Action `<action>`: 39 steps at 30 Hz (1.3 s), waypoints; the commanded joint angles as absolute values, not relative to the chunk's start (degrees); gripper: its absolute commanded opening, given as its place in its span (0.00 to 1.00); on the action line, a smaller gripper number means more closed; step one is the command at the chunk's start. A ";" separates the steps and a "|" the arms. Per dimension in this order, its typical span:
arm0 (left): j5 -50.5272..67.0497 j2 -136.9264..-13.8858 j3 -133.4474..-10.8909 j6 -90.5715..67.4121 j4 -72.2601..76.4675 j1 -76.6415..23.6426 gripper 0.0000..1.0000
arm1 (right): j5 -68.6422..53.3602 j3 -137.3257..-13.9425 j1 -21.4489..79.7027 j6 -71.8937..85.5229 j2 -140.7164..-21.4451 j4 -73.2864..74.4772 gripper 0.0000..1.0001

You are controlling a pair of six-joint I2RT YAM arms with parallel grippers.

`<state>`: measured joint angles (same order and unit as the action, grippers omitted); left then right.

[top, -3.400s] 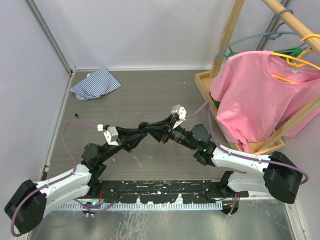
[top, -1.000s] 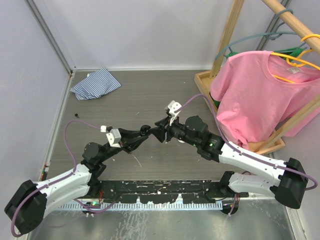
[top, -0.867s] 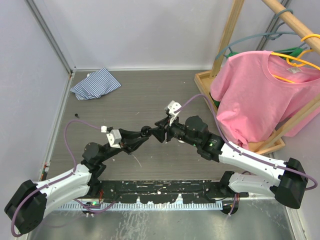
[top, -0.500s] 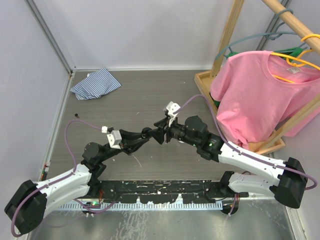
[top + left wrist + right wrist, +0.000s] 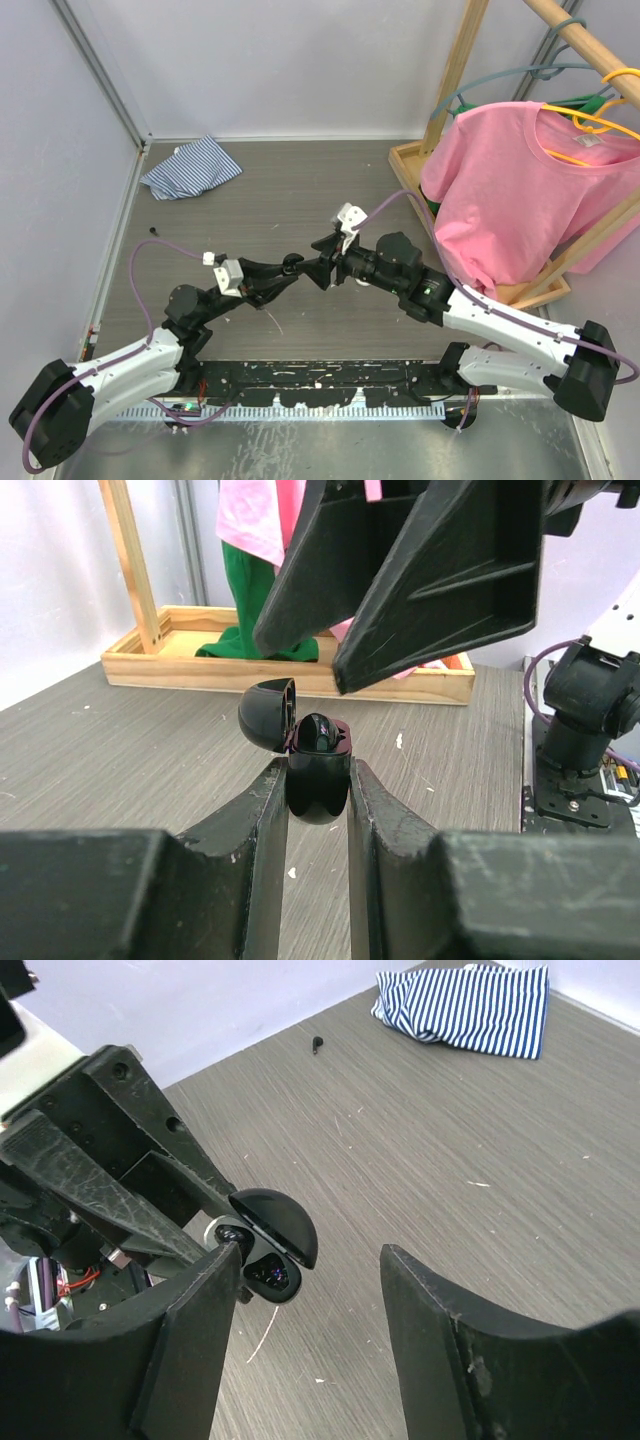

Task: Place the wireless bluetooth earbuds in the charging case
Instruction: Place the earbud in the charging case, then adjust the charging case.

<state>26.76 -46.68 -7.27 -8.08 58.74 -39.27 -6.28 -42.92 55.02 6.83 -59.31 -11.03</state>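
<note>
My left gripper (image 5: 318,770) is shut on the body of a small black charging case (image 5: 318,785), held above the table with its lid (image 5: 268,712) hinged open. A dark glossy earbud (image 5: 320,732) sits in the case's well, and it shows too in the right wrist view as an earbud (image 5: 265,1276) under the lid (image 5: 277,1222). My right gripper (image 5: 310,1260) is open, its left finger close beside the case (image 5: 285,1282) and nothing between its jaws. From above, both grippers meet at mid-table, left gripper (image 5: 293,263) against right gripper (image 5: 318,264).
A striped cloth (image 5: 190,167) lies at the back left, and a small black piece (image 5: 152,230) lies on the table near the left wall. A wooden rack (image 5: 430,190) with a pink shirt (image 5: 520,190) on a hanger stands at the right.
The right gripper's jaws have spread wider beside the case and its arm has shifted slightly right. The left gripper has kept its hold on the case, almost still.
</note>
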 commanded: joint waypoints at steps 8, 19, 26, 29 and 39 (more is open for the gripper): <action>23.35 -47.21 -9.06 -8.32 61.60 -39.21 0.00 | -16.71 -41.03 49.66 7.12 -55.55 -12.96 0.68; 25.29 -46.52 -11.44 -11.18 60.41 -39.24 0.00 | -40.34 -30.94 37.62 12.26 -56.73 -33.04 0.67; 25.67 -46.08 -12.48 -15.07 60.66 -39.22 0.00 | -41.73 -28.41 37.31 14.01 -58.31 -41.29 0.65; 26.97 -46.56 -13.43 -16.29 60.75 -39.23 0.00 | -42.88 -27.31 37.30 15.12 -59.64 -45.28 0.64; 31.40 -50.07 -15.79 -20.48 63.82 -39.31 0.00 | -47.12 -25.98 37.68 18.03 -64.43 -60.08 0.55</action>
